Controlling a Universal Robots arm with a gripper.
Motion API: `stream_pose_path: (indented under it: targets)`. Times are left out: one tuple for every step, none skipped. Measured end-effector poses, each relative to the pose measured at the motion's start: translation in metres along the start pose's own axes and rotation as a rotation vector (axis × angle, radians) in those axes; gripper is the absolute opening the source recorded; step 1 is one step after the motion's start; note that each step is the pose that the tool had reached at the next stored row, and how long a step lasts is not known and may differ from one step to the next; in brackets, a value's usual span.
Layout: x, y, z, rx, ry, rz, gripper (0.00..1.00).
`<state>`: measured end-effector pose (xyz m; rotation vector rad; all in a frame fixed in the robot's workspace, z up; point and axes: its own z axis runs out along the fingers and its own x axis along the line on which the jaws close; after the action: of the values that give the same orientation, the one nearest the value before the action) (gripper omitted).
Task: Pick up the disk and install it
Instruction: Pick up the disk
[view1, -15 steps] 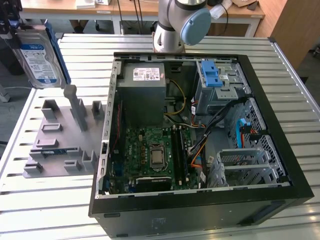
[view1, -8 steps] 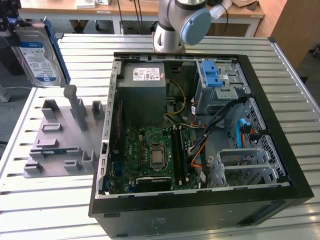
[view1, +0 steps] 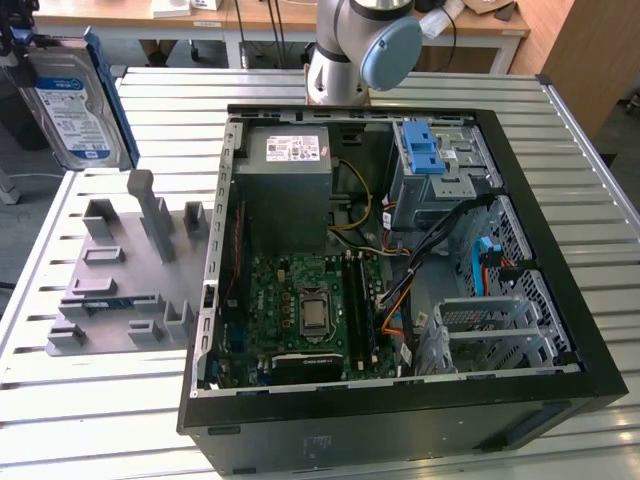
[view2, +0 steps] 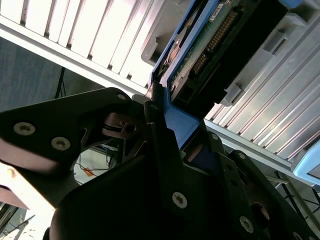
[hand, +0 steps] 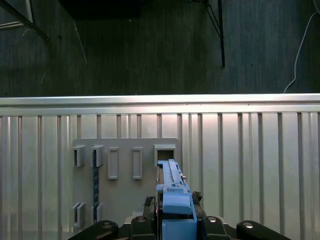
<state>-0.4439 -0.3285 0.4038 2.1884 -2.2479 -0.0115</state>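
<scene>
gripper (view2: 165, 117) closed on the disk (view1: 78, 100) by its blue frame | disk aloft over the grey rack (view1: 110, 290), well apart from the case (view1: 215, 330) | pickup done (by my reading) | install not yet done

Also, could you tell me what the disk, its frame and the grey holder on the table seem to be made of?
The disk looks like silvery metal with a dull sheen, under a smooth blue-and-white label. Its frame looks like blue plastic, judging by the even colour and moulded edges. The holder is matte grey, probably plastic, though painted metal can't be ruled out.
</scene>
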Motion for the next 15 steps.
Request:
stream_pose_path:
  targets:
    - [0.0,0.0,-0.0007,0.0001,0.0,0.0,0.36]
    - [0.0,0.0,-0.0016,0.0,0.0001,0.0,0.36]
    - [0.0,0.0,-0.0023,0.0,0.0,0.0,0.36]
    - [0.0,0.0,-0.003,0.0001,0.0,0.0,0.36]
    - [0.0,0.0,-0.0038,0.0001,0.0,0.0,0.36]
    - [0.0,0.0,-0.0045,0.0001,0.0,0.0,0.36]
    - [0.0,0.0,-0.0052,0.0001,0.0,0.0,0.36]
    - [0.0,0.0001,-0.006,0.0001,0.0,0.0,0.36]
    - [0.0,0.0001,-0.0067,0.0001,0.0,0.0,0.36]
    - [0.0,0.0001,-0.0075,0.0001,0.0,0.0,0.36]
    - [0.0,0.0001,-0.0083,0.0,0.0,0.0,0.36]
    - [0.0,0.0001,-0.0091,0.0001,0.0,0.0,0.36]
    - [0.0,0.0001,-0.0099,0.0001,0.0,0.0,0.36]
    - [0.0,0.0001,-0.0107,0.0001,0.0,0.0,0.36]
    - [0.0,0.0001,-0.0115,0.0001,0.0,0.0,0.36]
